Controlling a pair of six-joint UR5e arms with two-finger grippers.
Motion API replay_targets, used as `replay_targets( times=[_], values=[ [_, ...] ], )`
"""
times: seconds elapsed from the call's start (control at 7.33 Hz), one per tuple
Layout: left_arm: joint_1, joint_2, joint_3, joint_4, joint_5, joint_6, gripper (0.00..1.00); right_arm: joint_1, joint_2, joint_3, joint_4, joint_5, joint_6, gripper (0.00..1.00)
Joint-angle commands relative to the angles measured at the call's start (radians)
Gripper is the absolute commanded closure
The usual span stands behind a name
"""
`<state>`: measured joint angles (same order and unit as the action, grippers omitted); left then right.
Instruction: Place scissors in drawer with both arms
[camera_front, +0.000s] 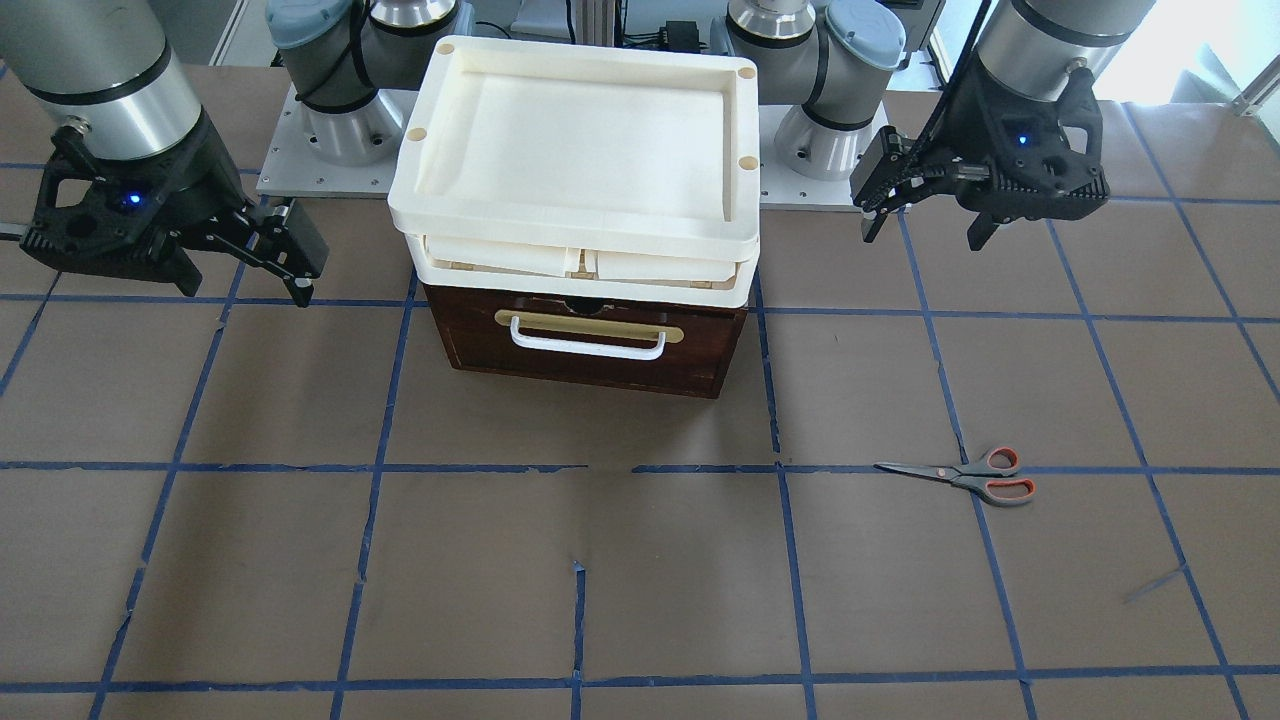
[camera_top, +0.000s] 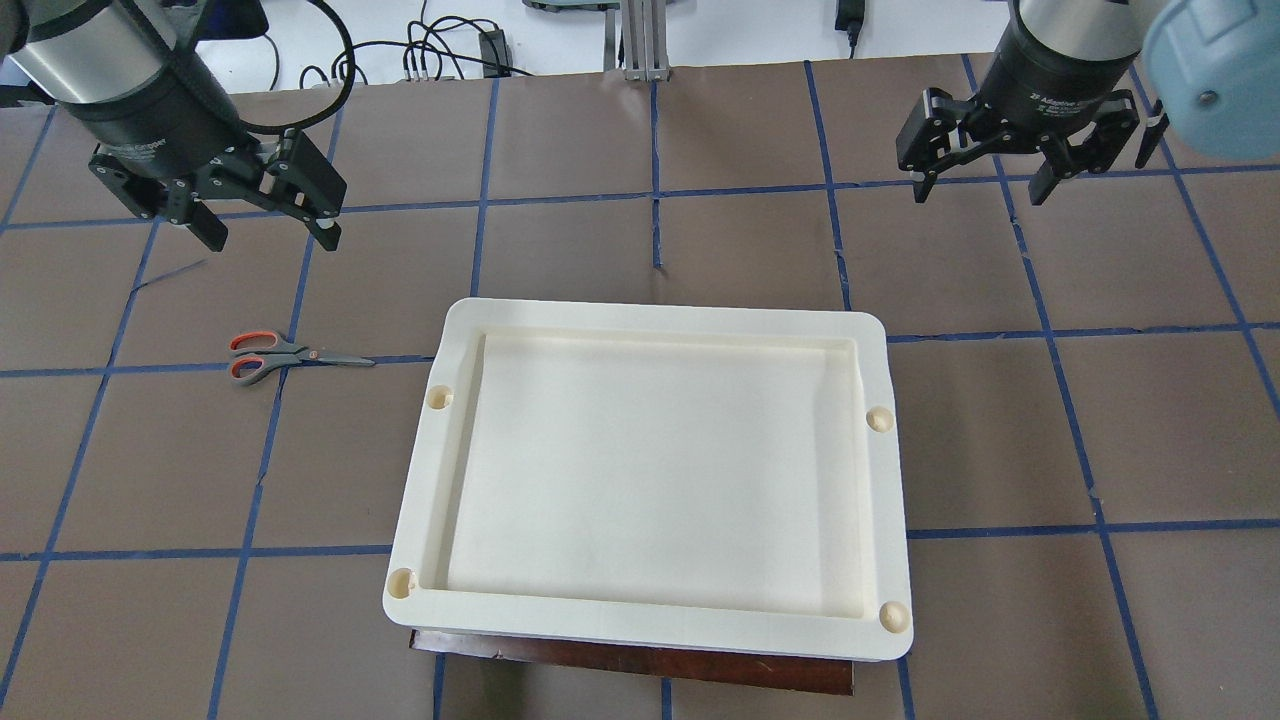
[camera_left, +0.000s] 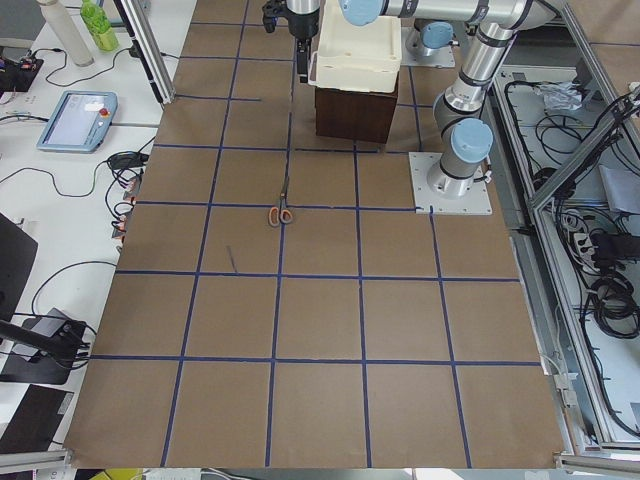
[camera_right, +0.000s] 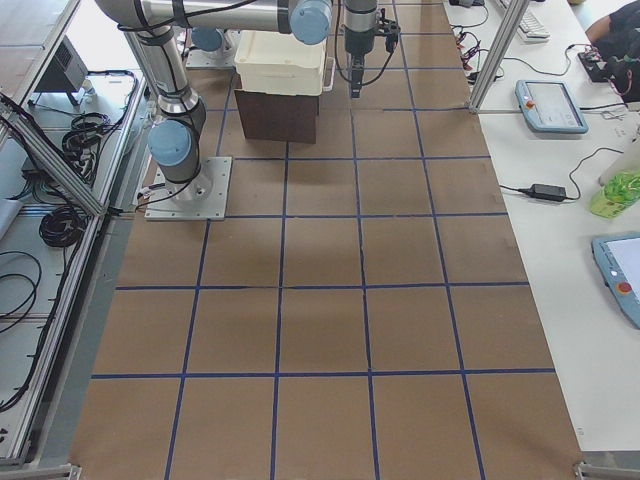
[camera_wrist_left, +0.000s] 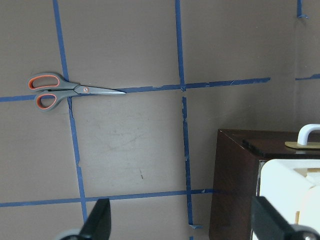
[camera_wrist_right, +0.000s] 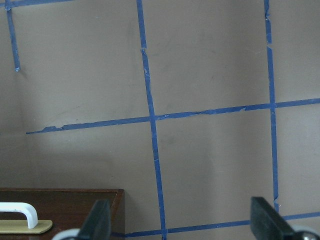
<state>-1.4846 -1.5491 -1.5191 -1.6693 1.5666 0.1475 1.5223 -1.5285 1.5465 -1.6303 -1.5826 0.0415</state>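
Brown paper table (camera_top: 1000, 440), blue tape grid (camera_top: 655, 230); scissors (camera_top: 290, 355) lying flat; left claw (camera_top: 270, 235), right claw (camera_top: 980, 190) both wide.

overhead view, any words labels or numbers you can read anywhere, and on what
"2F Adaptive", the rest unreadable: white print on the black collar above the right pincer.
Faint print on the collar above the left pincer: too blurred to read.
Small red mark at the pivot of the scissors: too small to read.
Nothing else legible.

Closed grey-and-orange scissors (camera_front: 958, 477) lying flat, well apart from shut dark brown drawer (camera_front: 600, 372)
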Motion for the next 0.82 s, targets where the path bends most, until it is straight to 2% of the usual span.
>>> replay_targets(
  times=[0.0,0.41,0.68],
  values=[
    [0.001,0.001,-0.025,0.003,0.003,0.001,0.00,0.024,0.019,-0.015,-0.011,0.004,0.005,0.00],
    [0.014,0.001,-0.027,0.006,0.000,0.015,0.00,0.064,0.079,-0.071,0.003,-0.008,-0.125,0.00],
    [0.014,0.000,-0.026,0.011,0.006,0.009,0.00,0.148,0.149,-0.165,0.029,-0.011,-0.207,0.00]
  ],
)
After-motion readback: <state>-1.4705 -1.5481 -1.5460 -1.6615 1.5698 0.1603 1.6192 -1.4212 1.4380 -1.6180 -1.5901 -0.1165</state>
